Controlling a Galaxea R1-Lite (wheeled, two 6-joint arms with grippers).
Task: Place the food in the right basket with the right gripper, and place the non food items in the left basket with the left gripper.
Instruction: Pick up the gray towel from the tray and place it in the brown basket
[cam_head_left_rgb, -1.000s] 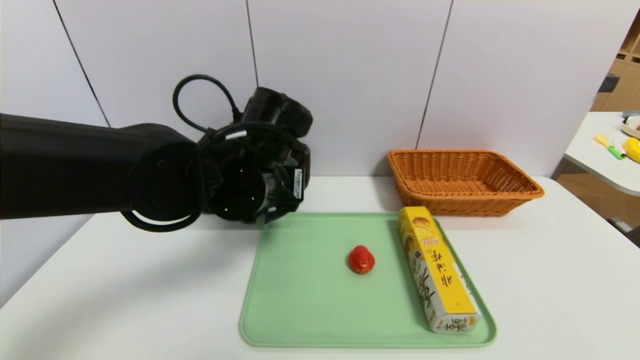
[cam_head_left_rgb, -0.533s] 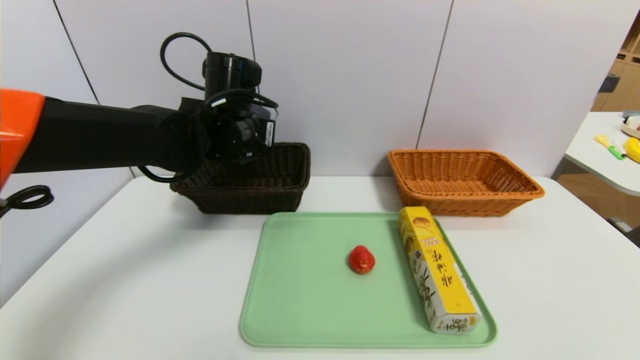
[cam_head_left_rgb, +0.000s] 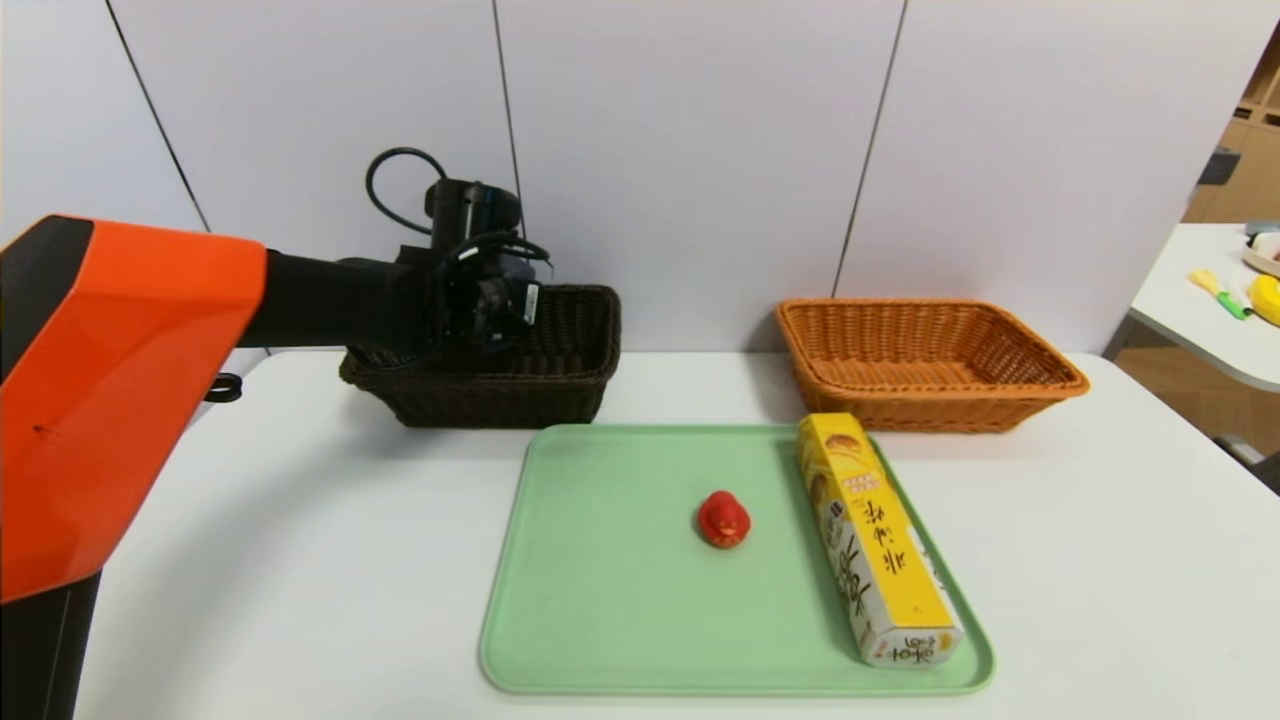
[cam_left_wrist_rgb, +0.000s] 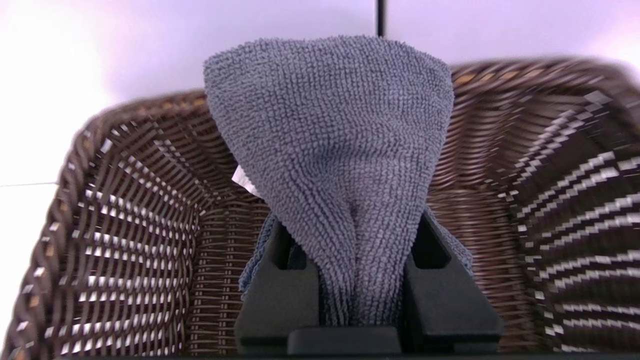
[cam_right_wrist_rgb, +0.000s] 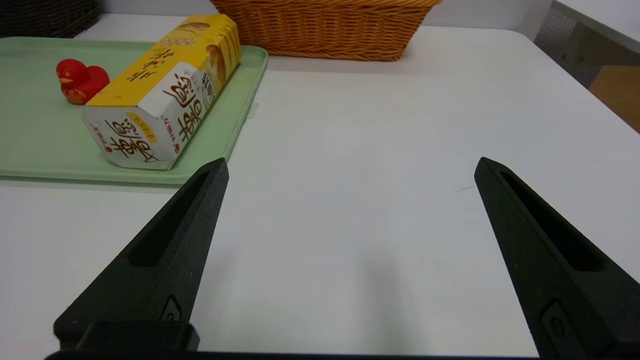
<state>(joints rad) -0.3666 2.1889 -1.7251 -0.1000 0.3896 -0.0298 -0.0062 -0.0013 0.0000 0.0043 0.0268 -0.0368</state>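
Observation:
My left gripper (cam_head_left_rgb: 482, 305) reaches over the dark brown left basket (cam_head_left_rgb: 560, 375). In the left wrist view this gripper (cam_left_wrist_rgb: 355, 222) is shut on a grey-blue cloth (cam_left_wrist_rgb: 330, 125), which hangs inside the basket's woven walls (cam_left_wrist_rgb: 125, 225); a white tag peeks out beside the cloth. On the green tray (cam_head_left_rgb: 600, 600) lie a red duck toy (cam_head_left_rgb: 723, 519) and the long yellow carton (cam_head_left_rgb: 880, 540). The orange right basket (cam_head_left_rgb: 930, 365) stands behind the carton. My right gripper (cam_right_wrist_rgb: 351, 165) is open low over bare table, near the tray's corner (cam_right_wrist_rgb: 240, 115), with nothing between its fingers. It is out of the head view.
The white table (cam_head_left_rgb: 1100, 560) has bare room right of the tray and in front of the orange basket (cam_right_wrist_rgb: 325, 25). A wall stands close behind both baskets. A second white table (cam_head_left_rgb: 1200, 310) with small yellow and green things is at the far right.
My left arm has swung from the tray's back-left corner to over the dark basket and come down into it, uncovering the basket in the head view. Tray items have not moved.

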